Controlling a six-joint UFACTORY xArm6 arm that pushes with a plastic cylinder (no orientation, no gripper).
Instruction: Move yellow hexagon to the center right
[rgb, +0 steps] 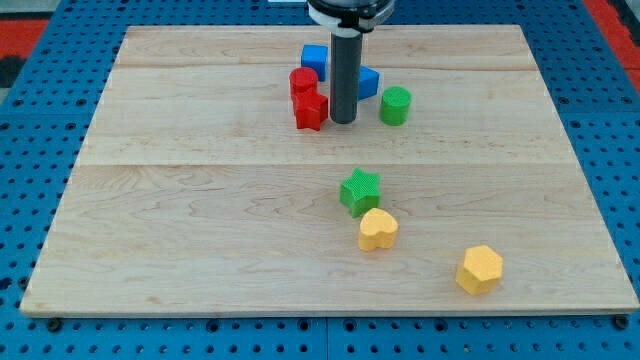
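Rod (343, 75) top cut off by view's top edge; blue block (368, 81) behind it part-hidden, shape unclear.

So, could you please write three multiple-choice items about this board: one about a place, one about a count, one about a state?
1. Where does the yellow hexagon lie?
A. the view's bottom right
B. the view's top left
C. the view's middle

2. How many yellow blocks are on the board?
A. one
B. two
C. four

3. Is my tip touching the yellow hexagon?
A. yes, pressing on it
B. no, it is far from it, between the red star and the green cylinder
C. it is out of sight

Key: 1 A, it sits near the lower right edge. 2 B, the hexagon and the yellow heart. 3 B, the rod stands in the top cluster.
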